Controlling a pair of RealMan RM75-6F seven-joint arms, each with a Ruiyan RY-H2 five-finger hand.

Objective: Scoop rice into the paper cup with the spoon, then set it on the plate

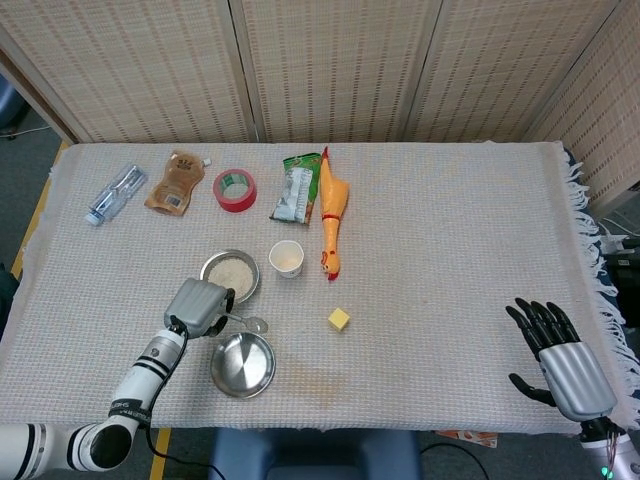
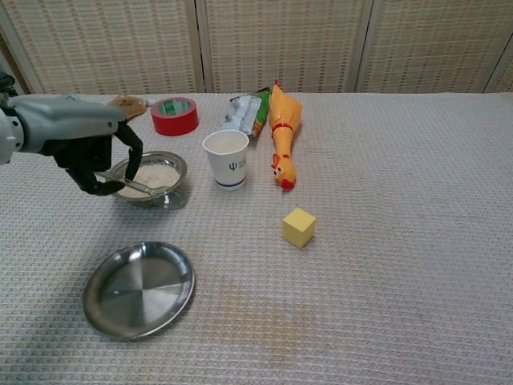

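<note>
The white paper cup stands upright mid-table, with its pale inside showing from above. To its left is the metal bowl of rice. The empty steel plate lies in front of the bowl. My left hand grips the metal spoon low beside the bowl's front edge, with the spoon's bowl end pointing right between the rice bowl and the plate. My right hand hovers at the table's front right corner, fingers spread, holding nothing.
A yellow cube sits right of the plate. A rubber chicken, a snack packet and a red tape roll lie behind the cup. A brown pouch and a plastic bottle are at the back left.
</note>
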